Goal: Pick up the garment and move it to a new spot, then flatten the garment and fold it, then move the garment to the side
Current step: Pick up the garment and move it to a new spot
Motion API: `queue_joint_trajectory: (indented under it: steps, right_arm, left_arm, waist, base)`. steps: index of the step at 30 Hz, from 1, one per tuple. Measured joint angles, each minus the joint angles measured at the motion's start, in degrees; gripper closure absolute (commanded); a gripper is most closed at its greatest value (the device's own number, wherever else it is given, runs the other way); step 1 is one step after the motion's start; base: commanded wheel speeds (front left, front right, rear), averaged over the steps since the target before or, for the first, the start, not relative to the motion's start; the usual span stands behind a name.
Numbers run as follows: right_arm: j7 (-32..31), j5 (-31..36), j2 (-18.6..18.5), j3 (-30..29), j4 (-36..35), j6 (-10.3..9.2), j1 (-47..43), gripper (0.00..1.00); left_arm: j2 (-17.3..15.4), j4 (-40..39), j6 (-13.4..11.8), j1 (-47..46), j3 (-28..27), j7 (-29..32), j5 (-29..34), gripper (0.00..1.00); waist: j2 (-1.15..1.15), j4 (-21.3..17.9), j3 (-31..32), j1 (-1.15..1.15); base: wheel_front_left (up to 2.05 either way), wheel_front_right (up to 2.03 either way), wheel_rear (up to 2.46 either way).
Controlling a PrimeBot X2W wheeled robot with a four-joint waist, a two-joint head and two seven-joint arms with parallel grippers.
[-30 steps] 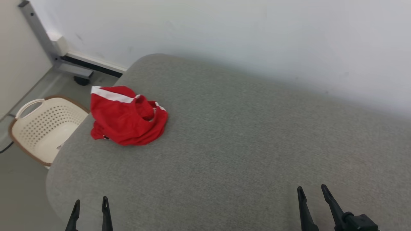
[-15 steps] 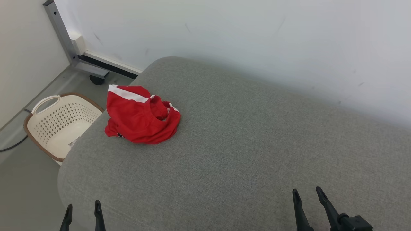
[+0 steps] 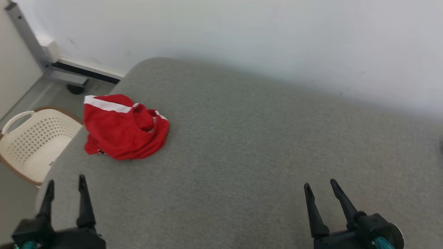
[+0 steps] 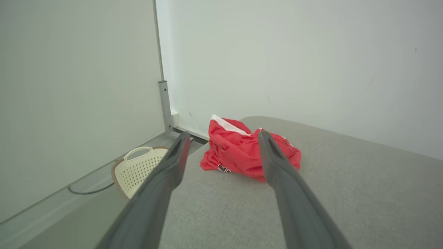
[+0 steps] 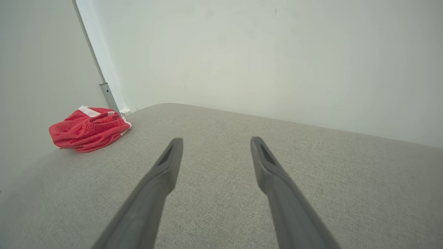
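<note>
White wall (image 3: 242, 27) ran across the back, 12 o'clock in my head view. Below it was a grey cushion (image 3: 242, 145), fabric-covered, with rounded corners, taking most of the frame.

Cream basket (image 3: 31, 138) with holes and a brown rim sat on the floor off the cushion's edge, at 9 o'clock. Grey metal post (image 3: 24, 31) stood at 11 o'clock against the wall.

Red garment (image 3: 121, 131) with a white band lay crumpled in a heap on the cushion near its 10 o'clock corner, just beside the edge by the basket. Nothing touched it.

Left gripper (image 3: 66, 179) was at 7 o'clock over the cushion's near corner, fingers apart and empty, well short of the garment. In my left wrist view the garment (image 4: 238, 152) sat beyond the spread fingertips.

Right gripper (image 3: 319, 182) was at 5 o'clock, fingers apart too, holding nothing and well apart from the garment. In my right wrist view the garment (image 5: 86, 129) lay far off at 10 o'clock.
</note>
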State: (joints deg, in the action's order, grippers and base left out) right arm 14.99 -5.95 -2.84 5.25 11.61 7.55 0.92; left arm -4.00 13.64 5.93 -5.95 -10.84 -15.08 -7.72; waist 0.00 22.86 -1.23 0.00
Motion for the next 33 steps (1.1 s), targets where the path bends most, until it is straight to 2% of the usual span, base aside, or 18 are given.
queue_joint_trajectory:
  steps: [7, 13, 23, 29, 33]
  right_arm:
    - [0.0, -0.2, 0.0, 2.2, -0.6, 0.0, 3.8, 0.0]
    - [0.0, -0.5, 0.0, 3.0, -1.3, 0.0, 6.2, 0.0]
    - [0.0, -1.0, 0.0, 3.7, -2.0, 0.0, 9.0, 0.0]
    - [0.0, -1.0, 0.0, 3.6, -1.8, 0.0, 9.9, 0.0]
    - [0.0, -1.0, 0.0, 3.5, -1.8, 0.0, 9.9, 0.0]
  left_arm:
    - [-4.5, 7.7, 0.7, -10.2, -2.4, 0.0, -2.4, 0.0]
    - [-8.5, 15.7, 1.2, -18.6, -2.1, 0.3, -3.3, 0.0]
    - [-16.3, 28.3, 1.5, -30.0, -2.5, 4.0, -7.0, 0.0]
    - [-17.8, 37.0, 1.5, -33.6, -3.1, 9.8, -9.8, 0.0]
    - [-18.6, 41.9, 0.7, -35.6, -3.2, 14.9, -10.4, 0.0]
  waist:
    - [0.01, -6.1, -3.7, 0.01]
    - [0.01, -11.1, -7.5, 0.01]
    - [0.01, -17.9, -13.6, 0.01]
    - [0.02, -20.8, -16.2, 0.02]
    - [0.01, -22.2, -17.0, 0.01]
  base:
    - [0.0, 0.0, 0.0]
    - [0.0, 0.0, 0.0]
    - [0.0, 0.0, 0.0]
    - [0.0, 0.0, 0.0]
    - [0.0, 0.0, 0.0]
